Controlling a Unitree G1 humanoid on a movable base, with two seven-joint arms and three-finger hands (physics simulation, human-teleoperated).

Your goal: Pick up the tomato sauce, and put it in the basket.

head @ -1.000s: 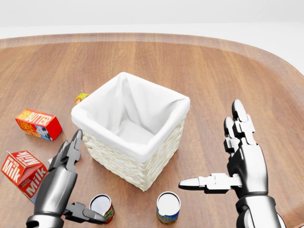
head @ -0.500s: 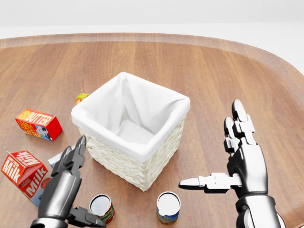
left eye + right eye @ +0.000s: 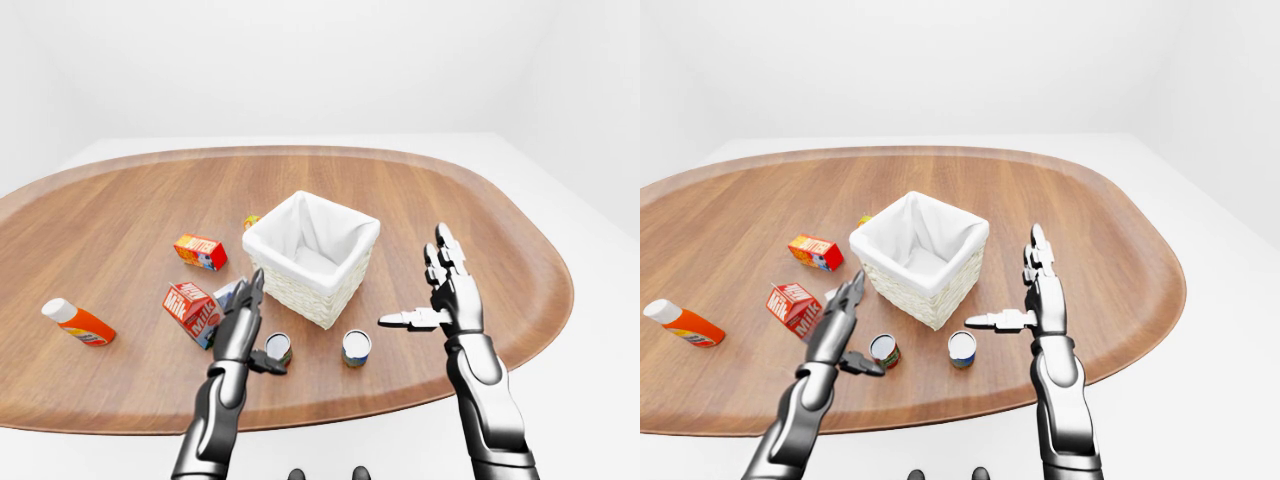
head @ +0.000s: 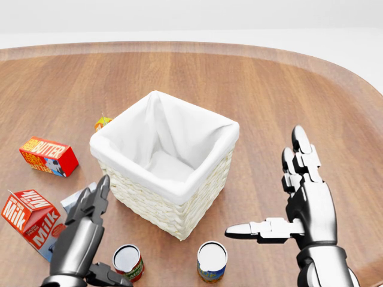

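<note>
**Left hand sinks beside the red can**

Since a second ago my left hand (image 4: 84,236) has dropped lower in the head view and slid a little right, its fingertips now level with the basket's lower wall rather than beside its rim; the right hand (image 4: 299,203) has not shifted, and the cans, cartons and basket lie where they were, so the camera has not moved.

My left hand is released: fingers straight and pointing up the view, thumb stretched out low toward the red-labelled can (image 4: 128,262), which I take for the tomato sauce. That can stands upright on the tabletop (image 4: 251,84) just right of the hand, and I cannot tell whether the thumb tip touches it. Nothing is held.

My right hand is also released and empty, palm turned inward, fingers up, thumb pointing left. A second can (image 4: 212,260) with a blue and yellow label stands below and left of that thumb, apart from it.

Between the two hands, and above both cans, sits the white-lined wicker basket (image 4: 197,206). Left of my left hand lies the milk carton (image 4: 27,218); above that, the butter box (image 4: 48,155). Well off to the left in the left-eye view an orange bottle (image 3: 78,322) lies on its side
</note>
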